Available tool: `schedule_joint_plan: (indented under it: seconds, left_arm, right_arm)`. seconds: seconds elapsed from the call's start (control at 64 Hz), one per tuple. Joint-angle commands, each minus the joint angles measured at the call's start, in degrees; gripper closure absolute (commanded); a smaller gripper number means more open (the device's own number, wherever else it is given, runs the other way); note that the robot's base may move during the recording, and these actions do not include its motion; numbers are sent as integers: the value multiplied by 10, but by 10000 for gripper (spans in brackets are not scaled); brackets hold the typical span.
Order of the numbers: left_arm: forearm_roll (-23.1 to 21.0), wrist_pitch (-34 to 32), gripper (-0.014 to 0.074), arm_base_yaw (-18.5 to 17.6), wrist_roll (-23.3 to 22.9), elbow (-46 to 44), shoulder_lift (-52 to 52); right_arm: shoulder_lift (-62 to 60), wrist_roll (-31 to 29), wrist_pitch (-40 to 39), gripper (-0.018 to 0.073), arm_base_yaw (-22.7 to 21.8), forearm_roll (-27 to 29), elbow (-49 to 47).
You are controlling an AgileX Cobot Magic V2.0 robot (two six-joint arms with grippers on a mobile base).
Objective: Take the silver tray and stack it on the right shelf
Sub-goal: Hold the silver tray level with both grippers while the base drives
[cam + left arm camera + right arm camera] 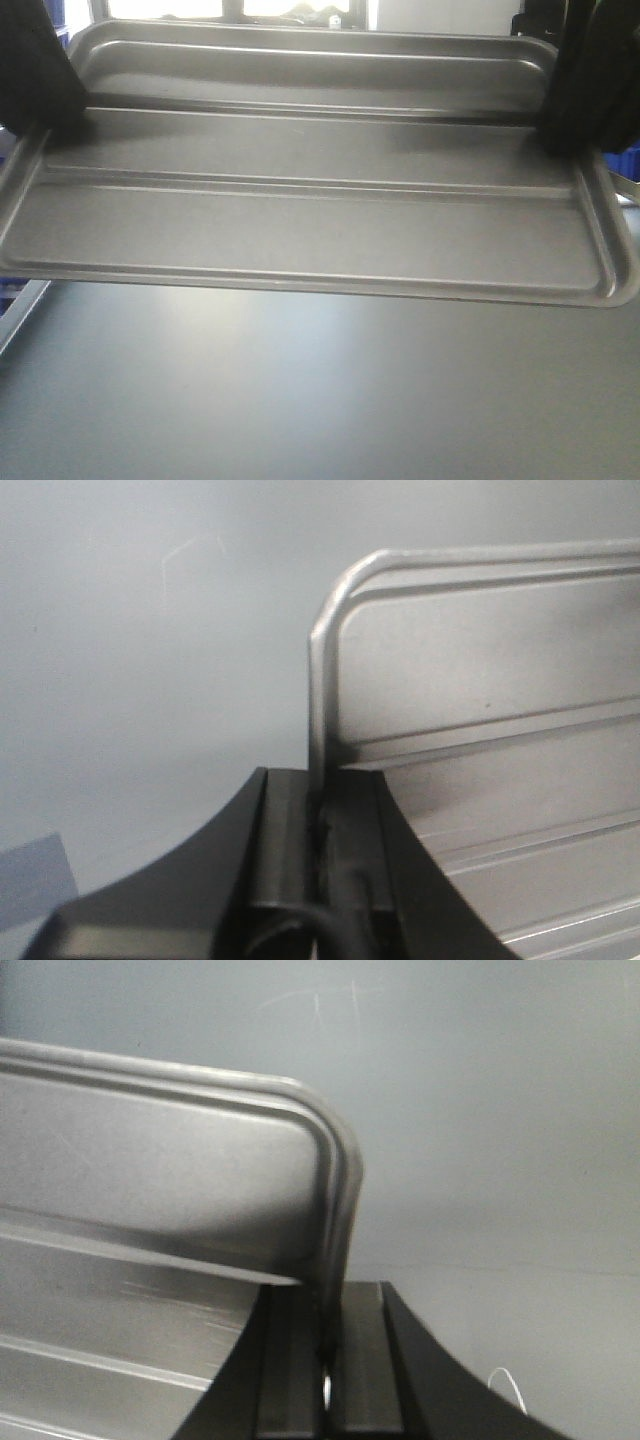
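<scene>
Silver tray (320,220): held between the two arms, one short end in each pincer. Its floor faces the front camera, and both long ridges run left to right. The far rim sits high in the view and the near rim lower.

Left pincer (320,792): clenched on the tray's left short rim. The rim's thin edge stands upright in the slot between the two black fingers (283,830). A black cable (305,930) loops at the base of the fingers.

Right pincer (326,1310): clenched on the right short rim just below the rounded corner, with a finger on each side of the metal. A thin white thread (505,1385) curls beside the pincer body.

Below the tray is a dull grey flat surface (300,400). I cannot tell if it is a worktop or a larger tray. A pale raised strip (22,315) borders it at lower left. The silver tray appears to hang above this surface, not resting on it.

Surroundings: the tray fills most of the front view and blocks whatever lies behind it. Only a bright window strip (230,8) shows over the far rim. Blue patches (625,155) show past the tray's ends, too little of them visible to identify.
</scene>
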Motion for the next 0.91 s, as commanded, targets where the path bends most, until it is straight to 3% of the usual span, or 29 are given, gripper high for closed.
schedule_joint_plan:
  seconds: [0.0, 0.89]
  left_arm:
    - [14, -19, 689, -4, 0, -20, -10]
    - [14, -18, 689, -4, 0, -20, -10]
  right_arm:
    - [-14, -10, -12, 503, -1, -19, -19]
    - [-14, -10, -12, 503, -1, -19, -19]
